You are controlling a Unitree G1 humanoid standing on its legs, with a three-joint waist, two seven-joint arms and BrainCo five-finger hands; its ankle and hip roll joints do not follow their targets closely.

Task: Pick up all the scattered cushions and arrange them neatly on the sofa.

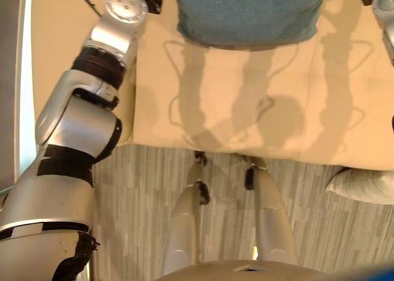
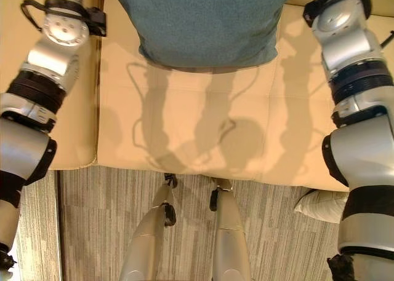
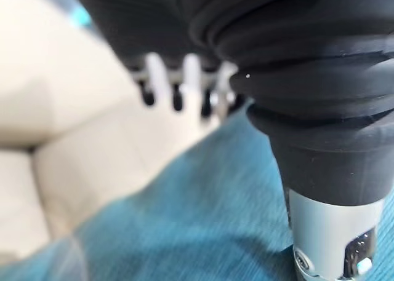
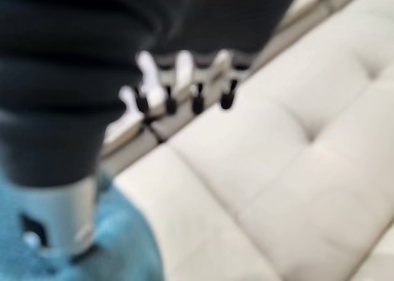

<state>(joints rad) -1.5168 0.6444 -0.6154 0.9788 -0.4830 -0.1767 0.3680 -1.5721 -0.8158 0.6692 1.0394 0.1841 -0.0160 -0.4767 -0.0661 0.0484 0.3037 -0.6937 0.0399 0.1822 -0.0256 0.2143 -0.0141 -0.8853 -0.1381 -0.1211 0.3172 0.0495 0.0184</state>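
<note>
A teal cushion (image 1: 246, 13) lies on the cream sofa seat (image 1: 246, 109), up against the far part of the seat, with one arm reaching forward along each of its sides. In the left wrist view my left hand (image 3: 166, 78) stretches relaxed, straight fingers over the sofa, and the teal cushion (image 3: 203, 219) sits right beside the wrist. My right hand (image 4: 178, 78) likewise holds its fingers straight above the sofa cushions (image 4: 295, 139), the teal cushion (image 4: 123, 250) at its wrist. Neither hand's fingers curl round anything. A pale grey-white cushion (image 2: 320, 206) lies on the floor at the lower right.
The sofa's front edge runs across the middle of the eye views, with grey striped carpet (image 1: 141, 189) below it. The sofa's left armrest (image 1: 55, 41) lies under my left arm.
</note>
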